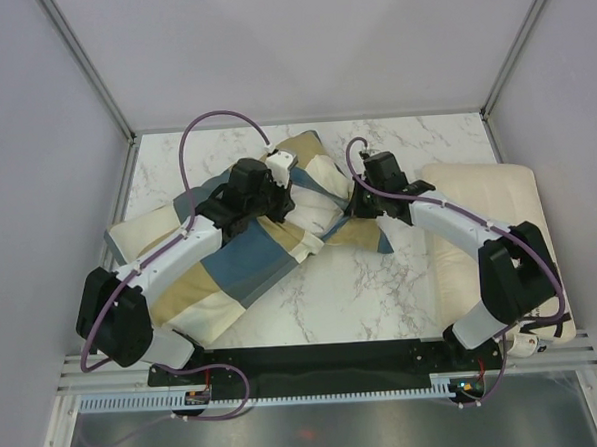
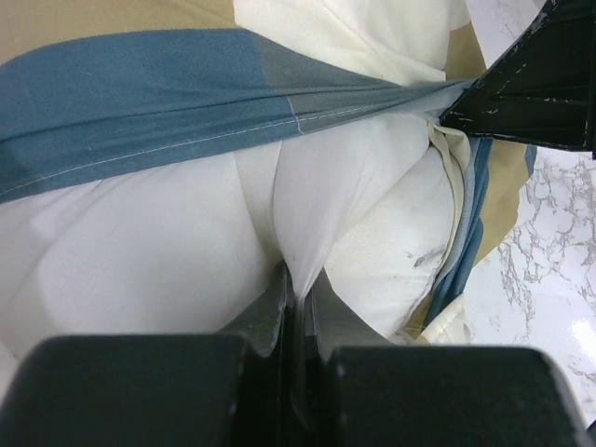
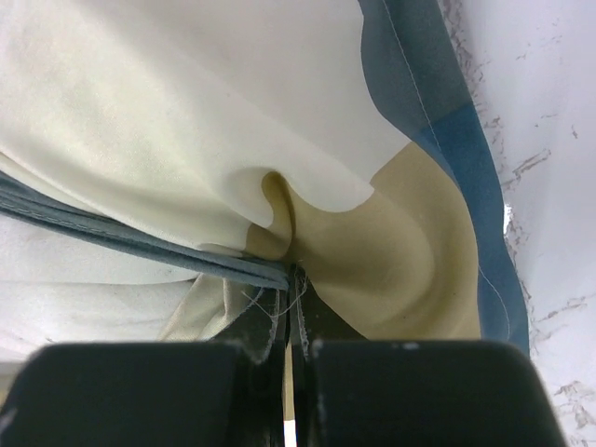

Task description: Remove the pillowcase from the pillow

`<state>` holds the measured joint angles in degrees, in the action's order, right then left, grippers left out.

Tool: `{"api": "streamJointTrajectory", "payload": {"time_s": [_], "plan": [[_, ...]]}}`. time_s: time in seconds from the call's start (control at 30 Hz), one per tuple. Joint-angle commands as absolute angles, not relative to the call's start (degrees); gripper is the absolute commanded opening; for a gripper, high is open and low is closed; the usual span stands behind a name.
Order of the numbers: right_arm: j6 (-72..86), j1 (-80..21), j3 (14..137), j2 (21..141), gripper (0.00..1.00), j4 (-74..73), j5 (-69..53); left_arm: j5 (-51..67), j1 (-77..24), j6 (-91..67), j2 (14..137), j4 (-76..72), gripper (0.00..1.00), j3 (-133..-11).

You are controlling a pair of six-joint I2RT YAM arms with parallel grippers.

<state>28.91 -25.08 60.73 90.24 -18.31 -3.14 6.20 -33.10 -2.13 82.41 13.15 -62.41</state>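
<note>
The marble table (image 1: 382, 289) is covered across its left and middle by the pillowcase (image 1: 245, 261), which is laid diagonally, blue, tan and cream blocks upward. The pillow (image 2: 140, 251) is seen partly inside it, its white cloth exposed below a stretched blue band at the opening. A second cream pillow (image 1: 478, 204) is set along the table's right edge, under the right arm. A fold of the white pillow is pinched in the closed left claw (image 2: 296, 289). The pillowcase hem is clamped in the closed right claw (image 3: 291, 279), close beside the left one.
</note>
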Motion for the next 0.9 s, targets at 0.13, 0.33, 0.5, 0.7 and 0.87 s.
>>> {"api": "streamJointTrajectory", "payload": {"time_s": [0.13, 0.33, 0.5, 0.7, 0.87], "plan": [[19.34, -12.92, 58.18, 98.08, 0.0, -42.1, 26.63, -9.4, -24.0, 0.53, 73.48, 17.14, 0.02, -63.54], [18.37, -11.96, 59.06, 99.4, 0.0, -42.45, 27.24, -9.06, -20.84, 0.53, 72.25, 16.88, 0.02, -63.28], [17.4, -10.9, 59.76, 100.63, 0.0, -43.24, 27.95, -7.3, -17.5, -1.49, 70.4, 16.08, 0.02, -63.02], [17.14, -10.72, 60.73, 103.09, 0.0, -43.68, 27.95, -5.8, -14.68, -2.2, 68.73, 15.64, 0.02, -62.75], [16.79, -10.64, 61.61, 104.76, 0.0, -43.68, 28.48, -5.27, -13.01, -2.63, 66.8, 15.38, 0.02, -62.67]]}}
